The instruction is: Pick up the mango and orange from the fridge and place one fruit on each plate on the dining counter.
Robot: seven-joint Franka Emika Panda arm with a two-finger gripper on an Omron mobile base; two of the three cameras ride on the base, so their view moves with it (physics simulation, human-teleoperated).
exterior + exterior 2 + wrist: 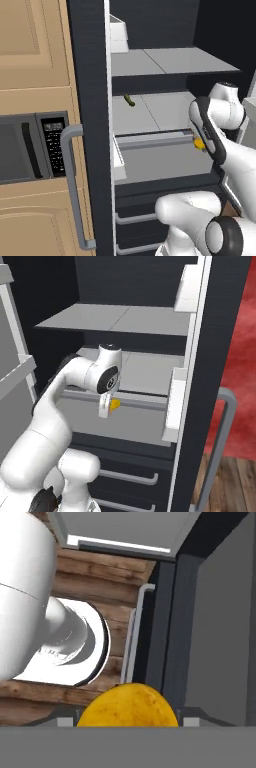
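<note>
The fridge stands open, with light grey shelves inside. My gripper hangs in front of the middle shelf's edge and is shut on the mango, a small yellow fruit. From the right, the mango peeks out beside the white hand, with the gripper pointing down. In the hand view the mango sits between the fingertips at the bottom, with the gripper closed around it. The orange, the plates and the dining counter are out of view.
A thin dark green vegetable lies on the middle shelf at the back left. The fridge door with its white bins and grey bar handle flanks the opening. A black microwave sits in the wood cabinets on the left. Drawers lie below.
</note>
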